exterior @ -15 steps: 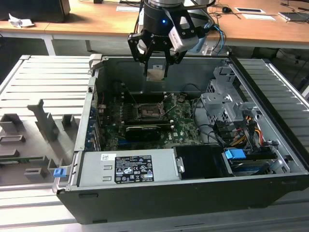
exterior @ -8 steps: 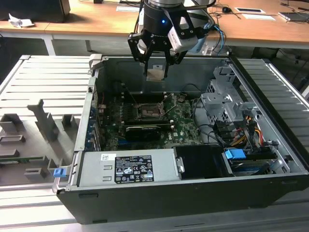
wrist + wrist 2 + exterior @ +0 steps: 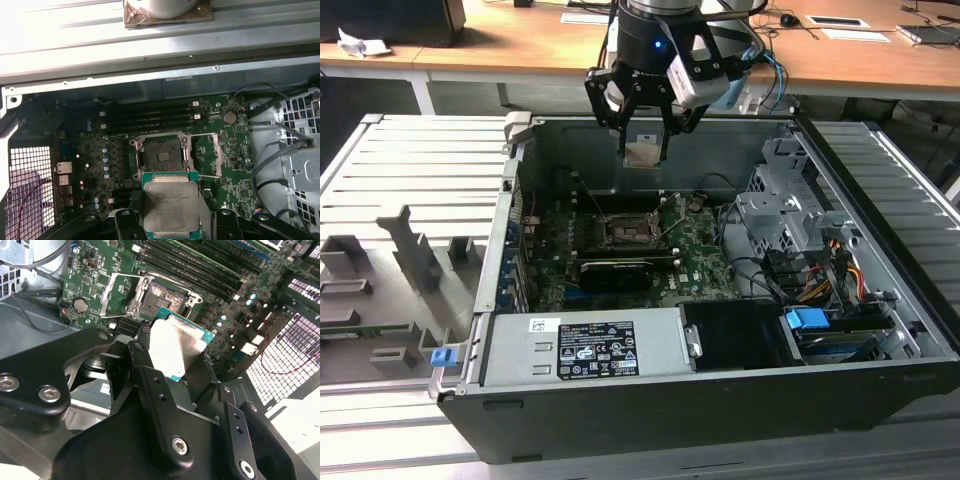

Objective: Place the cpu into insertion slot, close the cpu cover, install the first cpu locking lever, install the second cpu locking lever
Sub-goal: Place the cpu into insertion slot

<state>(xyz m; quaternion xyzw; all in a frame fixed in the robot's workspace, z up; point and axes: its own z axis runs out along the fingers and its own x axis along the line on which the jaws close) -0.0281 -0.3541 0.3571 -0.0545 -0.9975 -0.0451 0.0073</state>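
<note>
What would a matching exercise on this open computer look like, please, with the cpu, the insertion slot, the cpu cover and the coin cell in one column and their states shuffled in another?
Things
1. cpu
2. insertion slot
3. cpu cover
4. coin cell

States
A. swung open, beside the slot
B. held in the gripper, over the green board
C. uncovered, nothing in it
D. round and silvery, set on the green board

Pairs: 1-B, 2-C, 3-A, 4-D
</note>
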